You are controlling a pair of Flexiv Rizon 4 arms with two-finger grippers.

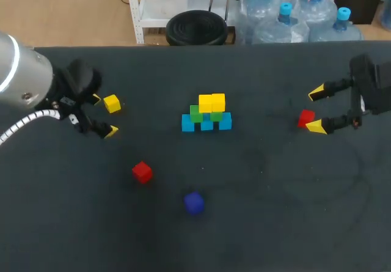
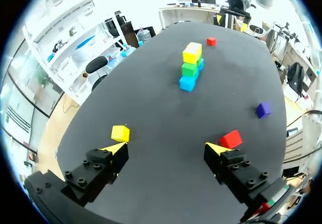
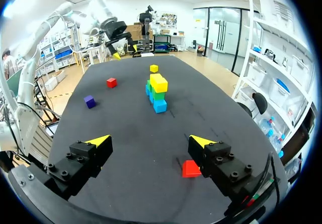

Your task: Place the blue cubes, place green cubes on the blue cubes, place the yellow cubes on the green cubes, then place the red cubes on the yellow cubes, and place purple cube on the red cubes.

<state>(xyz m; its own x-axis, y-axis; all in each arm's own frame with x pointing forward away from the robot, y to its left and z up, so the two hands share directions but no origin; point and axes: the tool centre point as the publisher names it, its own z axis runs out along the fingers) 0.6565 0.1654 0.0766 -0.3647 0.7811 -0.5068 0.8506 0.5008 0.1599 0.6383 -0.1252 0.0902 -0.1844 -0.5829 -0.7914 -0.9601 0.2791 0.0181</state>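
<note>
Mid-table stands a stack (image 1: 207, 113): three blue cubes in a row, two green on them, two yellow on top. A loose yellow cube (image 1: 112, 104) lies just right of my left gripper (image 1: 104, 114), which is open and empty. In the left wrist view that yellow cube (image 2: 121, 133) sits at one fingertip and a red cube (image 2: 231, 139) at the other, neither between the fingers. My right gripper (image 1: 316, 109) is open, with a second red cube (image 1: 305, 118) beside its near fingertip, also seen as the red cube (image 3: 191, 168). A purple cube (image 1: 194, 203) lies near the front.
The first red cube (image 1: 142, 172) sits front-left of the stack, about a hand's width from the purple cube. The dark table (image 1: 275, 186) has bare surface at the front right and behind the stack. My left arm's cable (image 1: 24, 125) hangs at the left edge.
</note>
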